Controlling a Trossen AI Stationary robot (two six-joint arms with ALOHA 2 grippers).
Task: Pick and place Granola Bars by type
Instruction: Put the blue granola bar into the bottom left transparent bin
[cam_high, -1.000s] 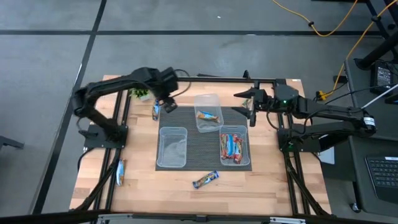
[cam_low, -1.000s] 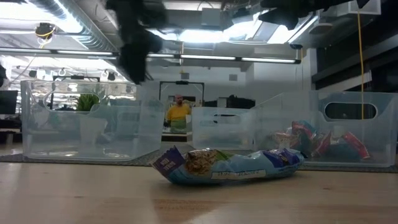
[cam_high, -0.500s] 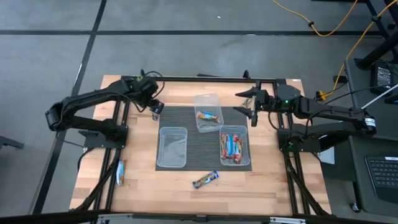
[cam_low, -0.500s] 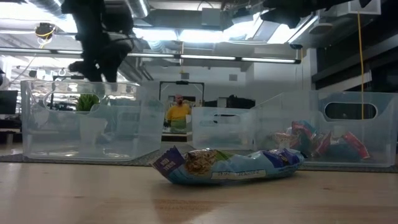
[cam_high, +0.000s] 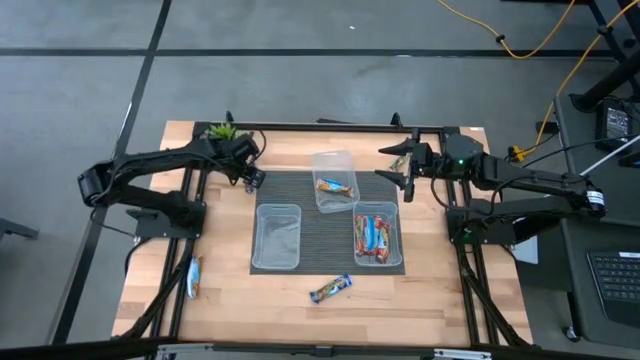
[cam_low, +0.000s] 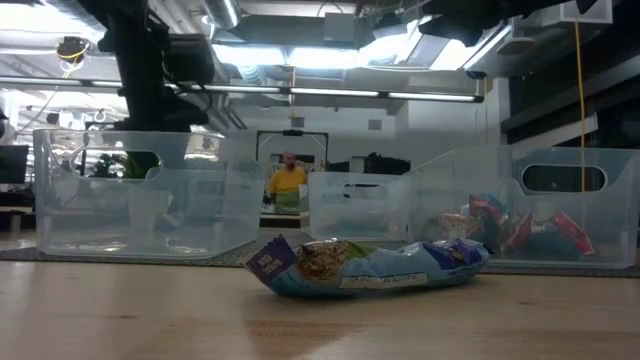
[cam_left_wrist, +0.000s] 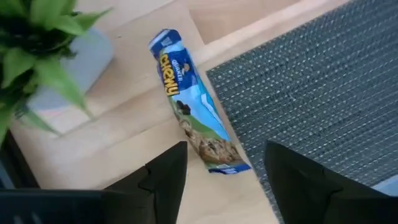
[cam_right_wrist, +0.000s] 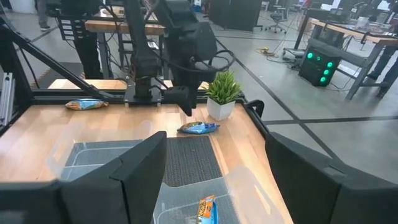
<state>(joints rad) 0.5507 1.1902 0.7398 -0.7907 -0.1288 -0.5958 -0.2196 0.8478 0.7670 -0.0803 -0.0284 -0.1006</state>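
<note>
A blue granola bar (cam_left_wrist: 196, 127) lies flat on the wood by the mat's far left corner, next to the potted plant (cam_left_wrist: 43, 50). My left gripper (cam_left_wrist: 227, 186) is open above it, one finger on each side of the bar's end, touching nothing; in the high view it (cam_high: 247, 170) covers most of the bar. My right gripper (cam_right_wrist: 217, 186) is open and waits over the mat's far right side (cam_high: 405, 172). Another blue bar (cam_high: 331, 288) lies on the near wood (cam_low: 365, 266). A further bar (cam_high: 193, 276) lies near the left edge.
Three clear tubs stand on the dark mat: the far one (cam_high: 335, 180) holds one bar, the near right one (cam_high: 377, 238) holds red and blue bars, and the near left one (cam_high: 277, 236) shows none. A person stands in the room beyond (cam_low: 286, 180).
My left gripper has swung toward the table's left edge, from over the mat's far left corner to above the blue bar beside the plant, and its arm has folded back to the left. The bars and tubs have stayed put.
</note>
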